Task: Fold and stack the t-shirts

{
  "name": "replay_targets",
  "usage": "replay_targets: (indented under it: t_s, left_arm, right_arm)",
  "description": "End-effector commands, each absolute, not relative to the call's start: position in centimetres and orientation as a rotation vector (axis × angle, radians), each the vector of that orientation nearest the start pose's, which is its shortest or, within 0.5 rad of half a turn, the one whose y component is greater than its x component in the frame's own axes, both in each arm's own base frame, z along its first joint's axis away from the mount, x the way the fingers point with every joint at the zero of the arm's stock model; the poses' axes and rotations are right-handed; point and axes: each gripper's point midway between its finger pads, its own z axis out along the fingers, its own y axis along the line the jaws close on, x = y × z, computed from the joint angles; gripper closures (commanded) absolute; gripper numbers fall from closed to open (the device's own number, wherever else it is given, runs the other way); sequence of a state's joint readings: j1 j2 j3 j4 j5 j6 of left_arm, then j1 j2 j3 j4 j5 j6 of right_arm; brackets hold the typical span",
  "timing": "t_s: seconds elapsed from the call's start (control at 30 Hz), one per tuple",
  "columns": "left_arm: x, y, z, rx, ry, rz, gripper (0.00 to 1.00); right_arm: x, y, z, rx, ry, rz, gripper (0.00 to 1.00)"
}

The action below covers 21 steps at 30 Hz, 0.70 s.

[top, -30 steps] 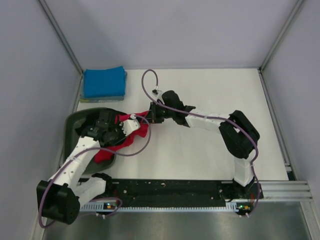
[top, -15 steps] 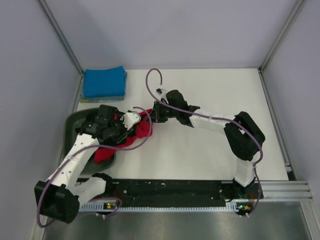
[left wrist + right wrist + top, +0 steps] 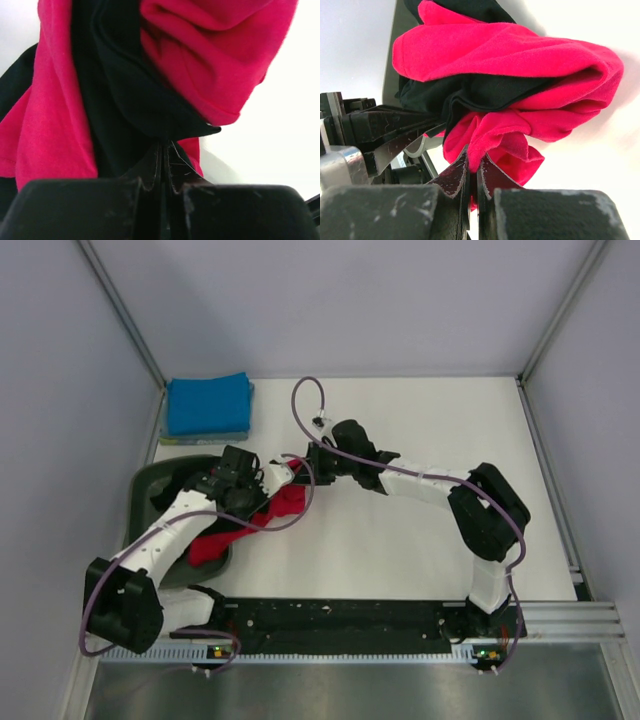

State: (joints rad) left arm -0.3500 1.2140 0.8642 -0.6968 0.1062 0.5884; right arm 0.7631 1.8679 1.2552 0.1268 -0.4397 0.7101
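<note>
The left fingers (image 3: 151, 169) are pressed together on a fold of the black soft cloth t-shirt (image 3: 125, 100). The right fingers (image 3: 457, 175), also together, pinch an edge of the bright red soft cloth t-shirt (image 3: 520, 55). Both shirts are wound through each other in one bundle at the left-centre of the white tabletop (image 3: 400, 560), trailing over the right rim of the dark grey-green plastic tub (image 3: 150, 485). A folded bright blue cloth t-shirt (image 3: 208, 405) lies at the far left corner. Pulling the arms apart may drag both tangled garments along together. Each pinch is narrow, so either could slip and drop the bundle half into the tub.
</note>
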Motion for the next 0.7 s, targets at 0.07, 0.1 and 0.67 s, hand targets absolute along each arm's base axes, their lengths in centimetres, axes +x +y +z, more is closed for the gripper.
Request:
replay_targets:
  t_s: [0.07, 0.1, 0.67]
  left_arm:
    - [28.8, -7.6, 14.1, 1.066, 2.224, 0.134, 1.00]
    - [29.1, -6.9, 15.1, 1.025, 2.212, 0.184, 1.00]
    - [22.2, 12.2, 41.5, 0.316, 1.701, 1.356, 1.00]
  right_arm:
    - [30.9, 42.4, 17.0, -0.394, 2.188, 1.297, 1.00]
    - [31.0, 42.2, 17.0, -0.392, 2.187, 1.288, 1.00]
    - [28.3, 40.2, 42.2, -0.643, 1.619, 1.291, 1.00]
